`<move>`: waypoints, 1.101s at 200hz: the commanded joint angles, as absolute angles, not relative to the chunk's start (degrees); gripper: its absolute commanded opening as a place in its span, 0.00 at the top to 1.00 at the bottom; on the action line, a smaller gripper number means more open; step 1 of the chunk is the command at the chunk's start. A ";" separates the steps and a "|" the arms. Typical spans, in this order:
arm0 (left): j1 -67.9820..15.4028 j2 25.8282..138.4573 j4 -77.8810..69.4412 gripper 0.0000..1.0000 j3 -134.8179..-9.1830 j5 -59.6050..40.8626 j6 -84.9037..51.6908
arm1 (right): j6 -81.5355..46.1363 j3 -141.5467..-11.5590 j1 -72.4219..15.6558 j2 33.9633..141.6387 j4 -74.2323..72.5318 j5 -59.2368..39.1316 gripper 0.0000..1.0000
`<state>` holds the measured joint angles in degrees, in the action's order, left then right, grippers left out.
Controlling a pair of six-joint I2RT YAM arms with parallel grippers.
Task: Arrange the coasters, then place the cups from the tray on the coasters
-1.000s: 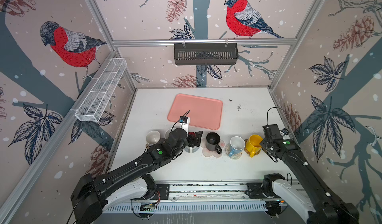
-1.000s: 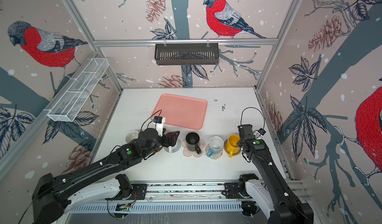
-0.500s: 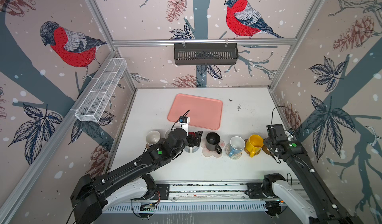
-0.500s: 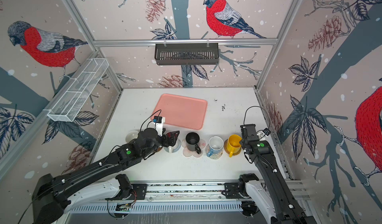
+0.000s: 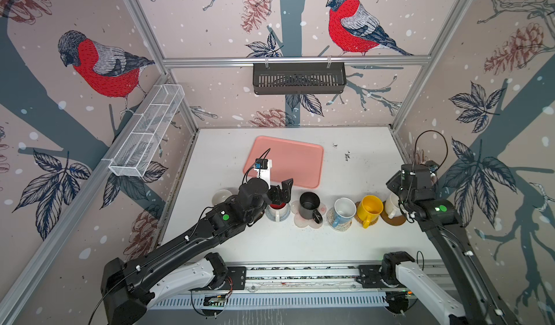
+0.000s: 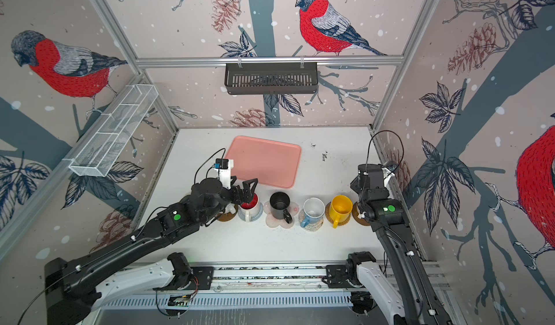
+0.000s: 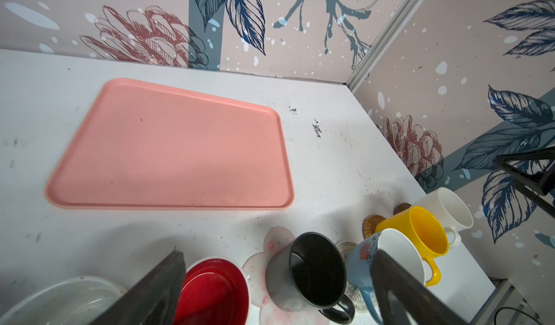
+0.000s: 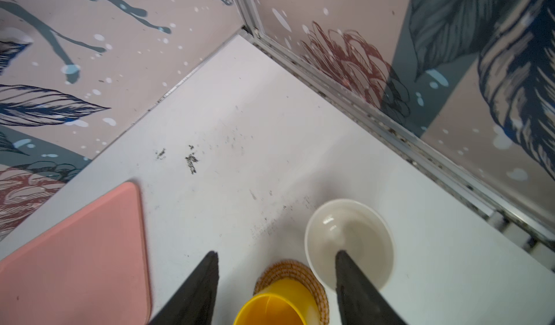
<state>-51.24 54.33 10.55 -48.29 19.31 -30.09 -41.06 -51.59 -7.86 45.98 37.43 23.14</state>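
Release underway: right gripper (image 8: 276, 252) spreading, backing off plain white mug (image 5: 391, 205), which is now sitting on brown disc (image 5: 395, 221) at row's right end. Meanwhile left gripper (image 7: 277, 253) hanging wide open over red-inside mug (image 5: 277, 211). Pink tray (image 5: 300, 164) lying bare, so placing looking nearly finished. Showing: six mugs (image 5: 309, 203), six coasters (image 6: 224, 217); more possibly hiding under left arm.

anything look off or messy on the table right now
Nothing is tipped or spilled. Two small oddities: a patch of dark specks dirties the white table to the right of the empty salmon-pink rectangular tray, and that tray lies slightly skewed to the table's edges.
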 commanded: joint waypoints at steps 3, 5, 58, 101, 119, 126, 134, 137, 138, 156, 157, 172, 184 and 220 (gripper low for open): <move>-50.92 54.05 15.82 0.03 -52.89 28.28 -28.13 | -31.62 -49.62 -8.00 45.61 19.93 19.90 0.25; -50.79 53.99 16.04 0.03 -53.28 28.76 -27.95 | -31.02 -49.30 -8.00 45.55 18.87 19.70 0.23; -36.56 52.04 11.08 0.03 -54.20 18.25 -21.77 | -21.85 -36.99 -8.00 46.11 -9.73 12.26 0.01; -25.21 54.08 4.23 0.03 -48.49 11.86 -19.96 | -17.65 -32.61 -7.50 55.05 -23.62 8.03 0.01; -24.50 53.88 -3.88 0.03 -43.54 14.62 -16.15 | -17.20 -32.12 -8.14 60.08 -28.06 6.20 0.00; -23.92 53.95 -7.37 0.03 -41.82 15.14 -14.87 | -15.94 -31.83 -9.11 61.97 -29.95 7.26 0.01; -22.84 54.42 -10.79 0.03 -40.37 14.94 -13.69 | -13.95 -31.81 -10.44 64.09 -31.41 9.30 0.01; -22.37 54.74 -11.75 0.03 -40.02 14.75 -13.38 | -13.17 -31.88 -10.84 64.76 -31.77 10.15 0.00; -22.17 54.88 -12.07 0.03 -39.91 14.63 -13.28 | -12.87 -31.89 -11.05 65.07 -31.88 10.48 0.00; -18.97 58.69 -13.84 0.03 -40.29 12.26 -11.52 | -9.76 -31.38 -11.77 68.60 -35.13 13.15 0.00; -18.76 58.96 -13.87 0.03 -40.32 12.24 -11.47 | -9.63 -31.25 -11.78 68.75 -35.40 13.21 0.01; -16.63 63.17 -14.05 0.03 -41.11 12.75 -11.23 | -8.26 -29.08 -11.53 70.91 -40.85 13.37 0.00; -14.51 66.18 -15.44 0.03 -40.92 12.25 -10.45 | -6.45 -27.56 -11.29 73.25 -44.66 13.39 0.00; -9.03 72.80 -22.37 0.03 -38.90 9.12 -8.62 | -5.03 -23.42 -8.97 77.54 -53.33 11.85 0.00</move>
<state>-11.03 69.89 -14.06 -39.94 11.86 -11.75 -7.40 -25.21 -9.82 76.03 -42.37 12.10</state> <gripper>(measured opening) 0.969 0.995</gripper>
